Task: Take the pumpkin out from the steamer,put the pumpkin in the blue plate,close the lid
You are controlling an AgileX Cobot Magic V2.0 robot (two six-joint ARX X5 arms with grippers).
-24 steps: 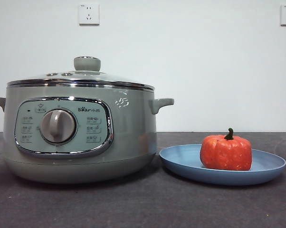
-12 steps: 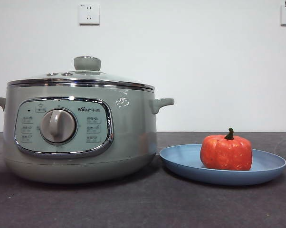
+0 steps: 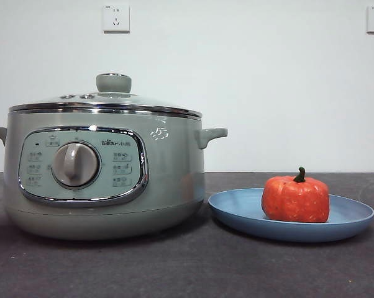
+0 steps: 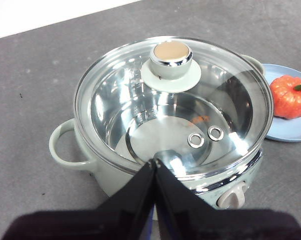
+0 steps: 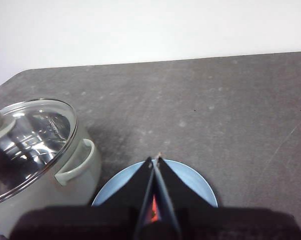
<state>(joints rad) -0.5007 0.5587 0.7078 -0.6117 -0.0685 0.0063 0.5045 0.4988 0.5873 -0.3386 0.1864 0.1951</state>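
Nothing on the table has moved over the last second: I see the pumpkin sitting in the blue plate just beside the steamer, and the lid seated on the steamer's rim, so I judge the task finished. My left gripper, above the steamer, and my right gripper, above the plate, are both clenched and empty. The right jaws hide most of the pumpkin in that wrist view.

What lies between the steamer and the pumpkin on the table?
Only the blue plate's near rim and bare dish surface separate the steamer from the pumpkin; nothing else stands there. The front view shows it.
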